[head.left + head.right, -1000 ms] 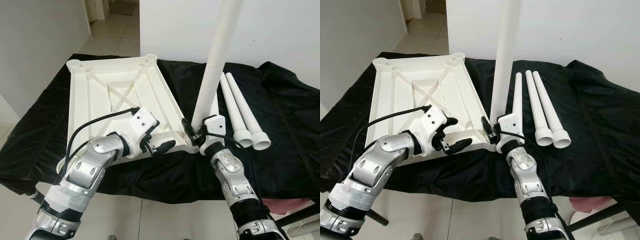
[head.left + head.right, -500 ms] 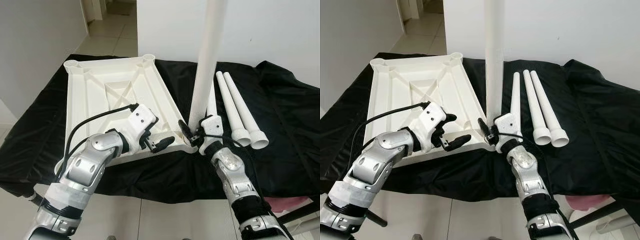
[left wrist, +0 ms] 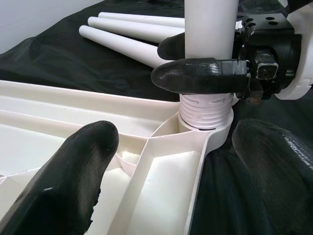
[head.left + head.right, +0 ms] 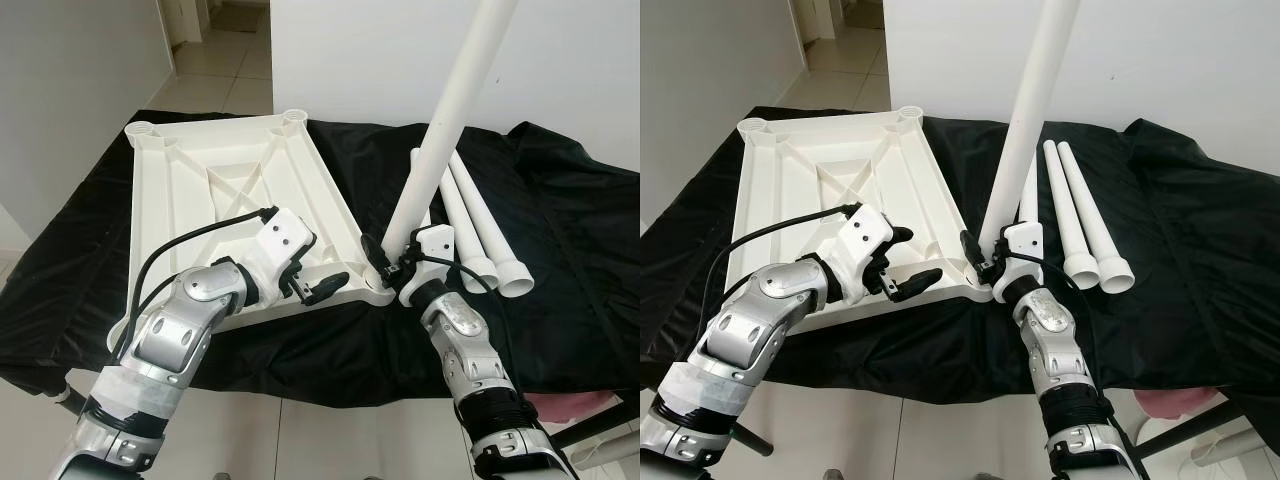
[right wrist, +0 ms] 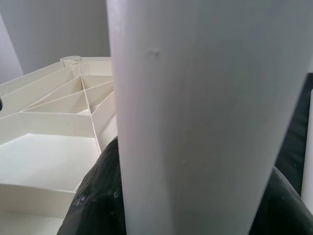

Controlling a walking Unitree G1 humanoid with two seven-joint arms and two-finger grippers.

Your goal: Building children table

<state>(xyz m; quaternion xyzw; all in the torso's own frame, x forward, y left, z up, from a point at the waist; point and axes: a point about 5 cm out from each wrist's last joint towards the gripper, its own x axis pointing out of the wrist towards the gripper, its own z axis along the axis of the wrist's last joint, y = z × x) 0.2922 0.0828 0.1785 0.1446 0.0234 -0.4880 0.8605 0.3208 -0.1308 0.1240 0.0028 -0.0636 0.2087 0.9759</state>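
A white children's tabletop (image 4: 220,190) lies upside down on a black cloth. My right gripper (image 4: 384,262) is shut on a long white leg (image 4: 440,130) just above its threaded end (image 3: 205,105). That end sits in the near right corner socket (image 3: 208,131), and the leg leans to the right. My left gripper (image 4: 921,256) is open at the tabletop's near edge, just left of that socket. Its fingers (image 3: 73,171) stand apart over the ribbed underside. In the right wrist view the leg (image 5: 205,117) stands between the black fingers (image 5: 95,200).
Three loose white legs (image 4: 1080,215) lie side by side on the cloth, right of the tabletop. The black cloth (image 4: 560,260) covers the whole work table and hangs over its near edge. A white wall rises behind and a tiled doorway opens at the far left.
The held leg swung from nearly upright half a second ago to a clear lean to the right, its foot staying at the corner socket. My left gripper has hardly moved.
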